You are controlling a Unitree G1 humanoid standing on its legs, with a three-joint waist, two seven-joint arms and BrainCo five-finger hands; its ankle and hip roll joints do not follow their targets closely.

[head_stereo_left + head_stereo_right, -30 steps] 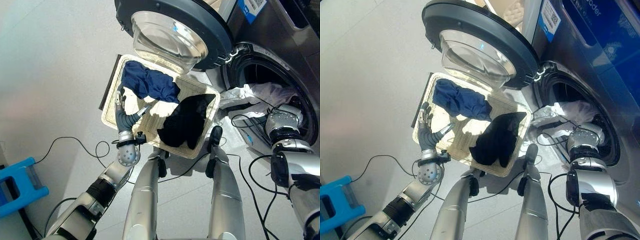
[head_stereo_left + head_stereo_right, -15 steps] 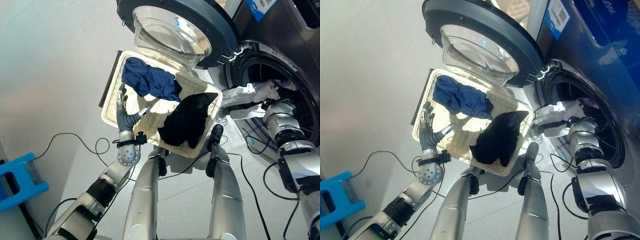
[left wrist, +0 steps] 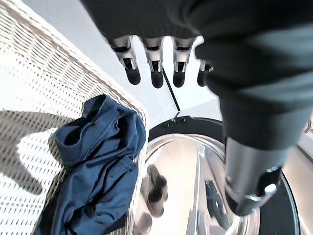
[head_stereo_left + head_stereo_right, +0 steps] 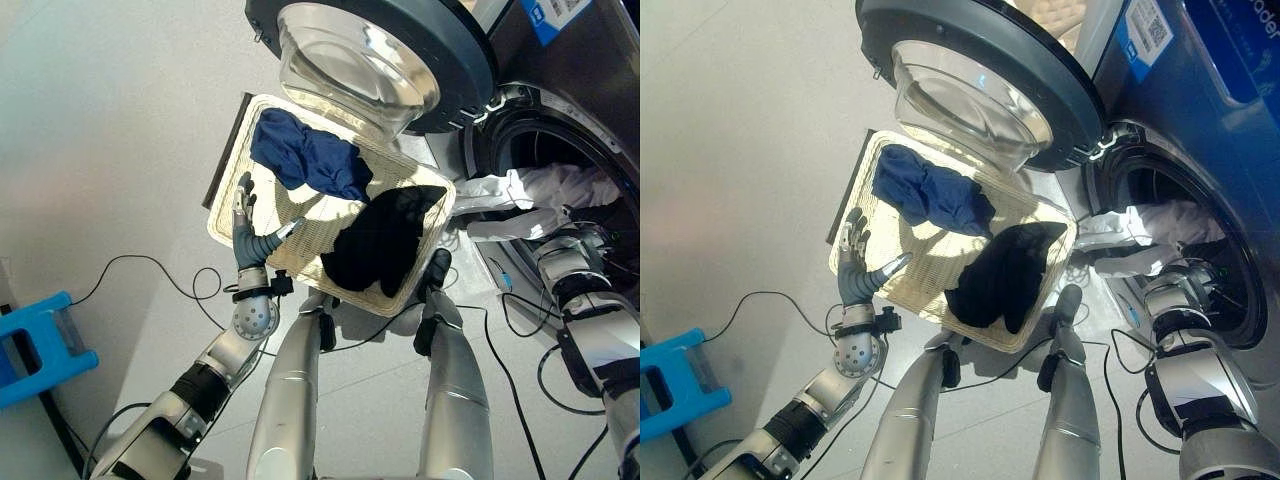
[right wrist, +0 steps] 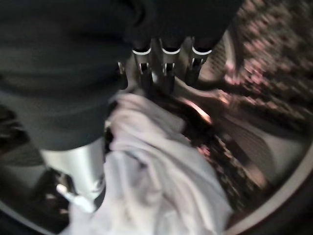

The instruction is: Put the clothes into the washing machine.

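A white wicker basket (image 4: 224, 196) lies on the floor under the open washer door (image 4: 400, 40). Inside it are a dark blue garment (image 4: 305, 160) at the far end and a black garment (image 4: 385, 240) at the near right. My left hand (image 4: 243, 215) hovers over the basket's left rim, its fingers (image 3: 152, 71) straight and holding nothing. A white garment (image 4: 520, 190) hangs over the lip of the drum (image 4: 565, 140). My right hand (image 5: 166, 66) reaches into the drum, fingers spread by the white garment (image 5: 156, 166).
The washer door (image 4: 970, 70) swings out above the basket's far end. A blue stool (image 4: 35, 350) stands on the floor at the left. Bare grey floor lies left of the basket.
My right arm has pushed further into the drum. The left hand stays over the basket's rim. The camera has shifted a little.
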